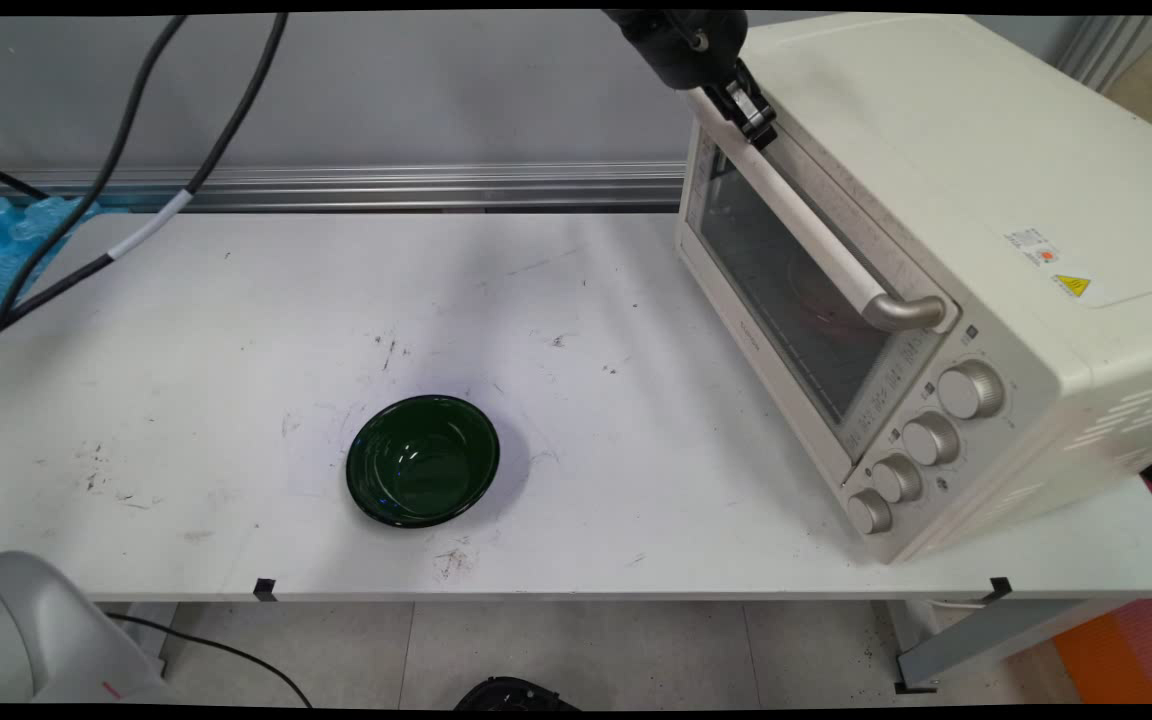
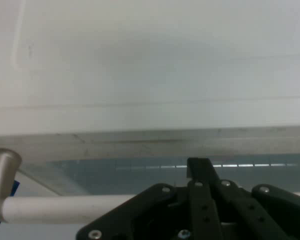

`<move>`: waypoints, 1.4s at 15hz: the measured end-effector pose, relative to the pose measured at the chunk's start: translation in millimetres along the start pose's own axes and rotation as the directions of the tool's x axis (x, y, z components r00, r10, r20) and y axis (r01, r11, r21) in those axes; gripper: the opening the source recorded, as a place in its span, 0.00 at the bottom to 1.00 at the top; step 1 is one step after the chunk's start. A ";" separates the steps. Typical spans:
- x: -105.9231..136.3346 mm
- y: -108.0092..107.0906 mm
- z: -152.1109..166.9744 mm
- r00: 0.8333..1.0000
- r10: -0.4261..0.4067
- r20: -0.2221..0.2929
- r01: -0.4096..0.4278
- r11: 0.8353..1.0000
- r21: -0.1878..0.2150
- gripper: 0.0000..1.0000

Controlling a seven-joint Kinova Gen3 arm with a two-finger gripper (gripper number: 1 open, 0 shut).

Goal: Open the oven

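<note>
A dark green glass bowl sits upright on the white table, near the front edge and well to the left of the toaster oven. The bowl holds nothing visible.

The cream toaster oven stands on the table's right side, angled, door shut. Four round knobs run in a row down its front panel, right of the glass door. A long white door handle with metal end posts crosses the top of the door.

The black gripper is at the far end of that handle, at the oven's upper left corner. In the hand view its linkage lies right against the handle bar. The fingers are closed at the handle.

At the far left, black cables hang across the grey wall.
</note>
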 end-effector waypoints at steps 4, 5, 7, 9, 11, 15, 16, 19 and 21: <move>-2.2 -2.2 9.7 1.000 -0.011 0.013 0.011 1.000 0.012 0.00; -3.6 -2.9 11.8 1.000 -0.015 0.018 0.014 1.000 0.015 0.00; -6.0 -3.7 13.9 0.999 -0.018 0.026 0.018 1.000 0.018 0.00; -9.6 -4.3 14.8 0.999 -0.022 0.037 0.021 1.000 0.018 0.00; -13.6 -4.6 14.7 0.998 -0.025 0.049 0.024 1.000 0.019 0.00; -24.2 -5.5 13.2 0.996 -0.028 0.082 0.026 1.000 0.017 0.00; -27.7 -5.9 12.5 0.995 -0.027 0.092 0.026 1.000 0.016 0.00; -36.1 -7.5 12.0 0.993 -0.026 0.115 0.025 1.000 0.014 0.00; -42.9 -9.2 12.3 0.991 -0.025 0.130 0.023 1.000 0.013 0.00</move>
